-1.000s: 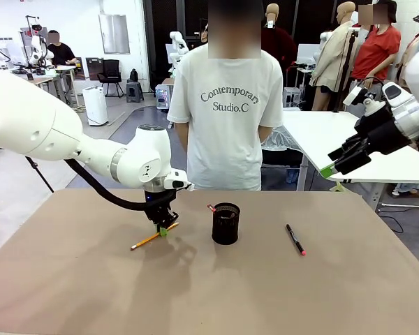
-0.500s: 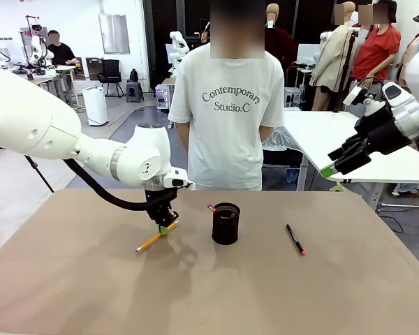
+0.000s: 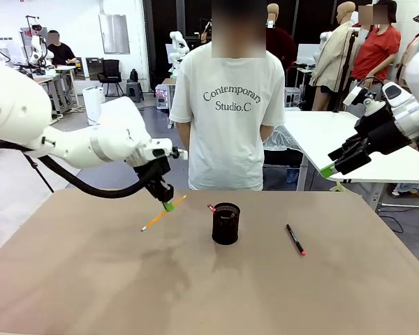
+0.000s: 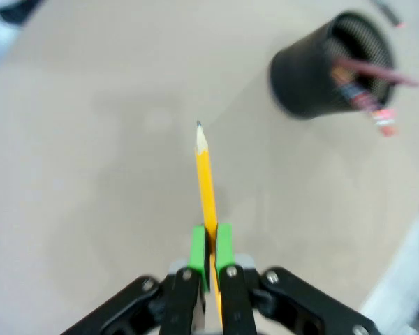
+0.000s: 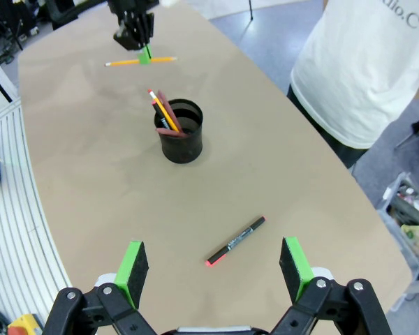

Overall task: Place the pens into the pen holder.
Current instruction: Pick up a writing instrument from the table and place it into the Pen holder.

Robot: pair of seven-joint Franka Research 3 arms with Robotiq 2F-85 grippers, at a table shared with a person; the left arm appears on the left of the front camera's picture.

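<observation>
Over the left part of the table point(image 3: 91, 293), pinching the yellow-orange pencil point(image 3: 153, 220) between the closed green pads of the left gripper point(image 3: 167, 204), nearer the sharpened end, point tilted up and blunt end hanging free of the tabletop. Looks like the carry toward the black mesh pen holder point(image 3: 225, 223), standing near the table's middle with a reddish-brown pen point(image 5: 169, 110) leaning inside. Best to tip the pencil blunt end down before reaching the rim, come in from above, aim for the open side away from the leaning pen, and let go only once the blunt end sits below the rim. Plenty of bare table around the cup; keep short of the far edge, where a person point(image 3: 227, 105) stands. Leave the black marker point(image 3: 295, 239), lying right of the holder and well apart, for later. Expect no crowding from the right gripper point(image 3: 326, 169), parked high, fingers spread wide, empty.
</observation>
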